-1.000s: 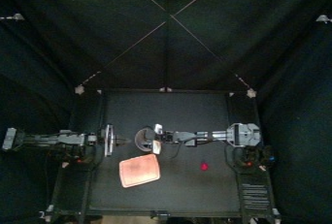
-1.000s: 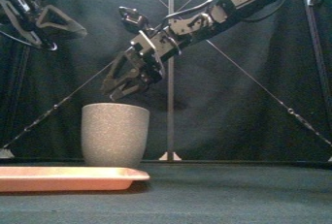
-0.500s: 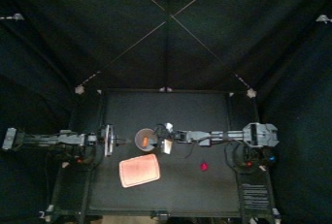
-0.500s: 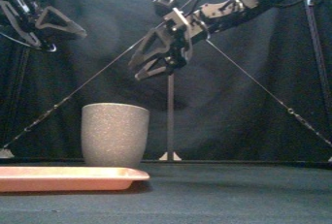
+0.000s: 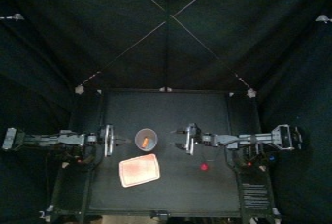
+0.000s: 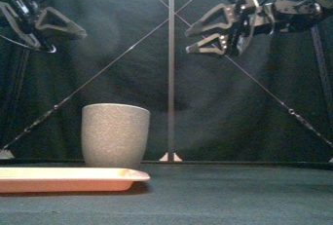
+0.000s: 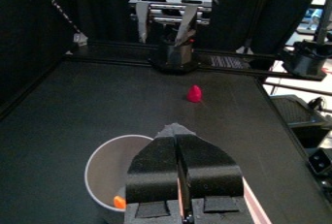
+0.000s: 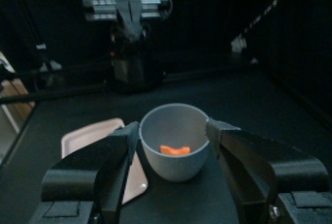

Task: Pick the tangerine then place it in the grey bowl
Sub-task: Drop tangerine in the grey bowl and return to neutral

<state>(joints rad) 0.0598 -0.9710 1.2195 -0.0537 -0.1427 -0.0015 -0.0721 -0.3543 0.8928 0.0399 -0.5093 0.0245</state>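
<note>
Tangerine (image 8: 178, 150): lies on the floor of the bowl (image 6: 116, 134). It shows only from above, because the bowl's wall hides it from the front.
Bowl: stands upright on the table (image 5: 195, 112), left of centre. It is near the tray (image 6: 65, 178) but not on it, and nothing touches it.
Right gripper (image 6: 196, 37): its jaws are spread wide and hold nothing. It hangs high, to the right of the bowl and clear of its rim, and points back toward it. I take the spread to fit a drop that is done.
Left gripper (image 7: 178, 131): its jaws are pressed together on nothing. It is held up on the bowl's left, likely parked out of the way.
Red toy (image 7: 195, 94): lies on the table well apart from the bowl and has no part in the task.
Progress: the placing looks complete.
</note>
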